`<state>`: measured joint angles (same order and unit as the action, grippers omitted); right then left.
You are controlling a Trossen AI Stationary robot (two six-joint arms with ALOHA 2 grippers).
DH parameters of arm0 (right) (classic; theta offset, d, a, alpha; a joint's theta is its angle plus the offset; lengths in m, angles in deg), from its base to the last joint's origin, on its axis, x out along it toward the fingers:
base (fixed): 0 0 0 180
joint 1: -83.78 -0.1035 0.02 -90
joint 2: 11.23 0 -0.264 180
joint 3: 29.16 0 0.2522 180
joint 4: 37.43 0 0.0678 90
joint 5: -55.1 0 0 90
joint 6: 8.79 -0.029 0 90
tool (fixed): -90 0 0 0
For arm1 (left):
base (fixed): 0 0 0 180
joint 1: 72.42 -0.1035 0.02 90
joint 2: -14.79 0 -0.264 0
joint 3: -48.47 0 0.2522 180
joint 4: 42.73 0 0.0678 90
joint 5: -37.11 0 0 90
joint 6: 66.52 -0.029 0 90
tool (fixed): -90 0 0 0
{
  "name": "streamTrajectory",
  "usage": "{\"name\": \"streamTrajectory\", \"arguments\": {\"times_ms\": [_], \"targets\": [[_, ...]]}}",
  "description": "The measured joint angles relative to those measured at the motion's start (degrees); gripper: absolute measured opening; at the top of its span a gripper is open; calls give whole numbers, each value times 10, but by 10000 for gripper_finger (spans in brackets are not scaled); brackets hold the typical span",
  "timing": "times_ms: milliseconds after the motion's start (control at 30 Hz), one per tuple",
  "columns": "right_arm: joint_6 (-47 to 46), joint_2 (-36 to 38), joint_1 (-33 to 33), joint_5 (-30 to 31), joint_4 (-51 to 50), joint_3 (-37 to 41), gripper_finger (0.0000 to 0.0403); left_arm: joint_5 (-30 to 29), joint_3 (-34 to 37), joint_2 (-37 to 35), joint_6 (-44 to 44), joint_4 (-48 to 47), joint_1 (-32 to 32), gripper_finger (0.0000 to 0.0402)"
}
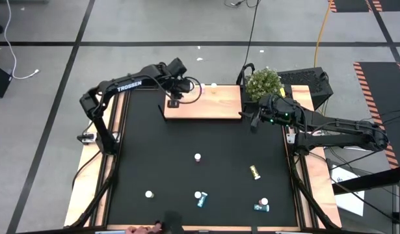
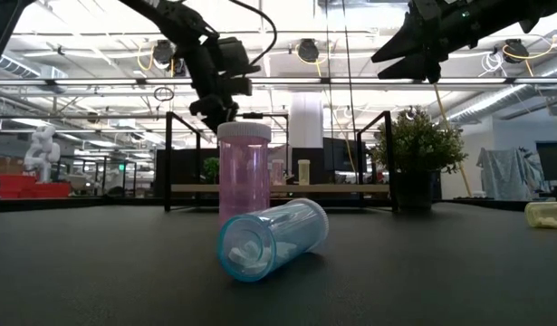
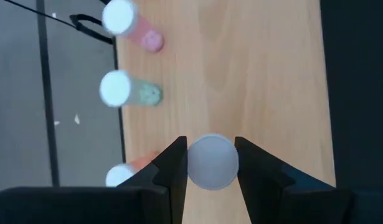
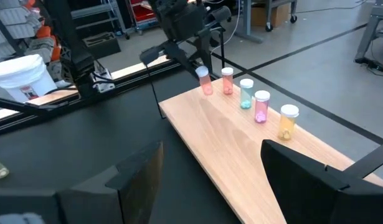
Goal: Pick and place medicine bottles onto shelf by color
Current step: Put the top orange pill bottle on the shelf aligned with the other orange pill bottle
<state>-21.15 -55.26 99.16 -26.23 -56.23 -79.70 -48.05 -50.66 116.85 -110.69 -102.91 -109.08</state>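
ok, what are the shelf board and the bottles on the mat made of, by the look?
Shelf board: light wood, pale grain lines, matte to satin finish; could be veneer or laminate. Teal bottle lying on the mat: clear tinted plastic, likely, since white contents show through. Pink bottle upright behind it: translucent tinted plastic with an opaque white cap. Mat: matte black, material unclear.

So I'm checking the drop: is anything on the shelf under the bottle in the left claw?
Nothing visible. The left claw holds a bottle over bare shelf; the standing bottles line the far edge beside it.
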Motion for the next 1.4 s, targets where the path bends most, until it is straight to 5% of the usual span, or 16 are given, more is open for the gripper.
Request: {"name": "streamTrajectory", "arguments": {"times_ms": [333, 1100, 1400], "targets": [[15, 0, 0, 1, 0, 0, 265, 60, 33, 0, -47, 6, -25, 120], [26, 0, 0, 1, -10, 0, 265, 21, 83, -2, 20, 71, -30, 122], [11, 0, 0, -13, -21, 0, 265, 19, 83, 1, 33, 49, -30, 192]]}}
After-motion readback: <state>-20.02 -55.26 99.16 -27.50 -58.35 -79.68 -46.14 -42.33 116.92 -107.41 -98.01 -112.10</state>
